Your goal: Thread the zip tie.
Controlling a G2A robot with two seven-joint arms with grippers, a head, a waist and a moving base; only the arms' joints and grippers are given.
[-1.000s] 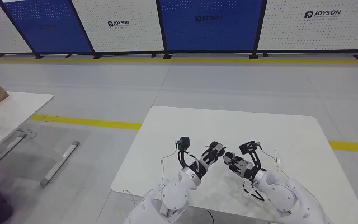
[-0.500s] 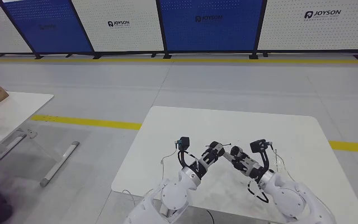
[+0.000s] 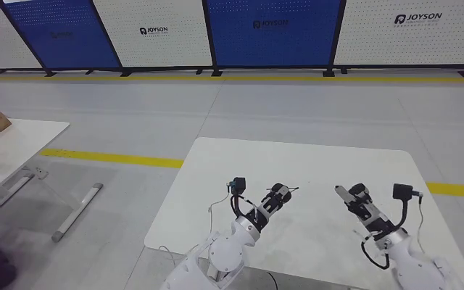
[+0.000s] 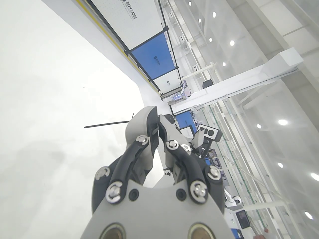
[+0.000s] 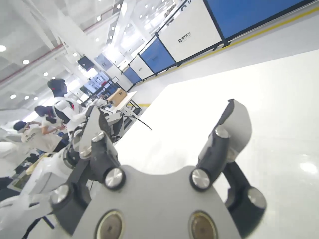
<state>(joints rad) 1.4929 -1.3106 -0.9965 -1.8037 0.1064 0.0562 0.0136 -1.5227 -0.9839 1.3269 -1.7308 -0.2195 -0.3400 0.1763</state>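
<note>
A thin black zip tie (image 4: pixel 107 124) is pinched in my left gripper (image 4: pixel 157 123), which is shut on it; the tail pokes out sideways above the white table (image 3: pixel 290 156). In the top view my left gripper (image 3: pixel 280 192) sits near the table's middle front. My right gripper (image 3: pixel 350 192) is off to the right, well apart from it. In the right wrist view the right gripper (image 5: pixel 164 118) is open with nothing between its fingers (image 5: pixel 236 115). Farther off there, the zip tie (image 5: pixel 143 123) juts out from the left gripper.
The table's near edge runs close under both arms, and bare tabletop (image 3: pixel 304 167) lies beyond the grippers. A second white table (image 3: pixel 29 138) stands off to the left across the floor. Blue and white partition panels (image 3: pixel 275 32) line the back.
My right gripper has drawn away to the right, from beside the left gripper to about a hand's width off. The left arm has kept still with the zip tie.
</note>
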